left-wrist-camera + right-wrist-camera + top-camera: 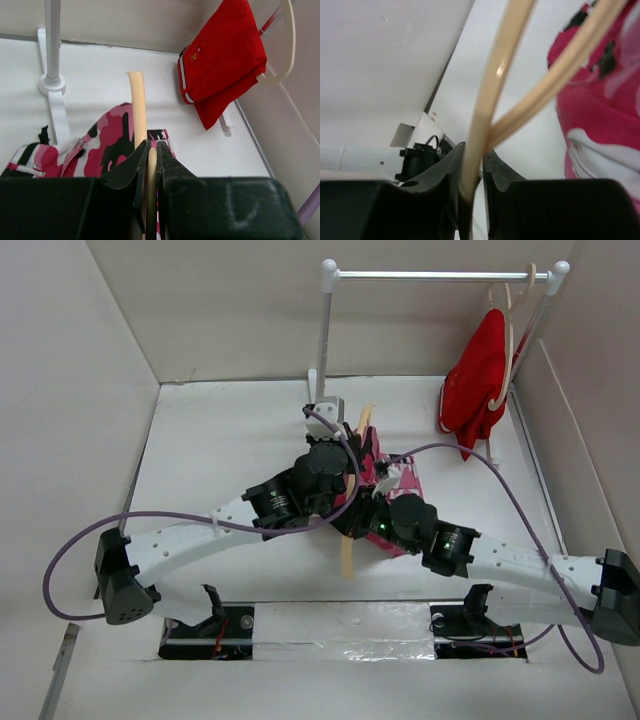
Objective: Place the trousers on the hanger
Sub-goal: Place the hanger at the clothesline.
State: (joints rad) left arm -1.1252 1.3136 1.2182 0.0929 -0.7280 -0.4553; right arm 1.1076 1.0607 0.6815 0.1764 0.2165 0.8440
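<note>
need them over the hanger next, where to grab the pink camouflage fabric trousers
No need to grab the pink camouflage trousers for that: they already hang from the pale wooden hanger, held up above the table. Left gripper and right gripper both clamp the hanger.

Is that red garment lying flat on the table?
No, the red garment hangs from the rail at the back right.

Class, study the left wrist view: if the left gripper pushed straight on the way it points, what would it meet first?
The left gripper would probably meet the camouflage trousers first, just ahead under the hanger it grips; depth is unclear.
</note>
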